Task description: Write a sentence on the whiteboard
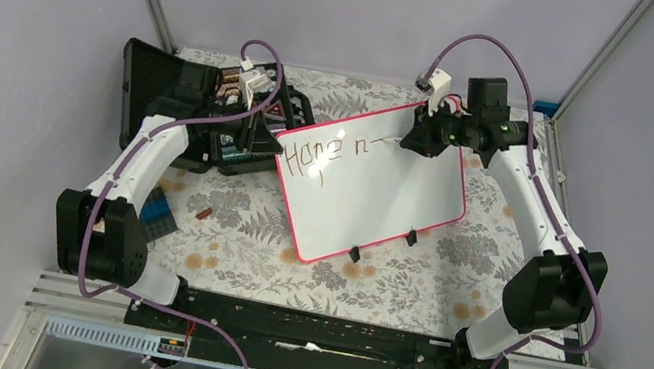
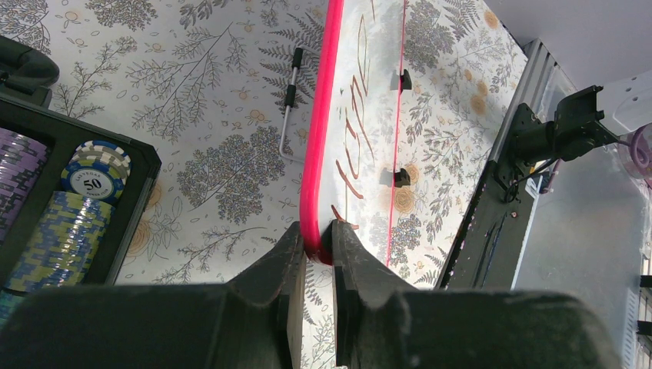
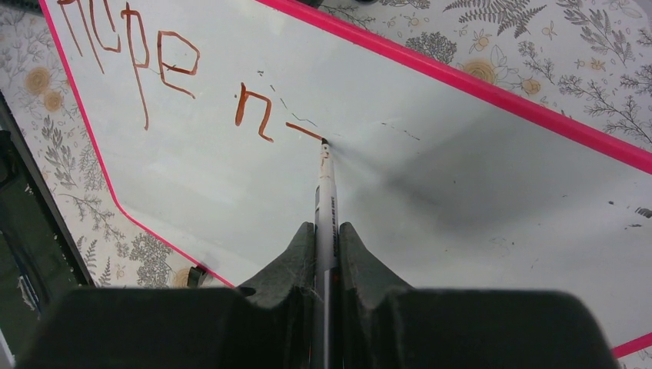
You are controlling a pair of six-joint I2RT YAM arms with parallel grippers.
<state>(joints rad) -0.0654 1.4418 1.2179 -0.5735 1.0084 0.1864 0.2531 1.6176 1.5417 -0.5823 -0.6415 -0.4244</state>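
Observation:
The whiteboard (image 1: 373, 188) with a pink-red rim lies tilted in the middle of the table. It also shows in the right wrist view (image 3: 430, 177) and edge-on in the left wrist view (image 2: 361, 115). Brown writing (image 3: 165, 65) on it reads "Hope n" followed by a short stroke. My right gripper (image 3: 327, 234) is shut on a white marker (image 3: 326, 207), whose tip touches the board at the end of that stroke. My left gripper (image 2: 315, 238) is shut on the board's rim (image 2: 314, 192) at its left corner. Two black clips (image 1: 383, 245) sit on the board's near edge.
An open black case (image 1: 204, 107) with stacks of poker chips (image 2: 84, 181) stands at the back left, behind the left gripper. A blue block (image 1: 157, 213) and a small brown piece (image 1: 204, 214) lie on the floral cloth at the left.

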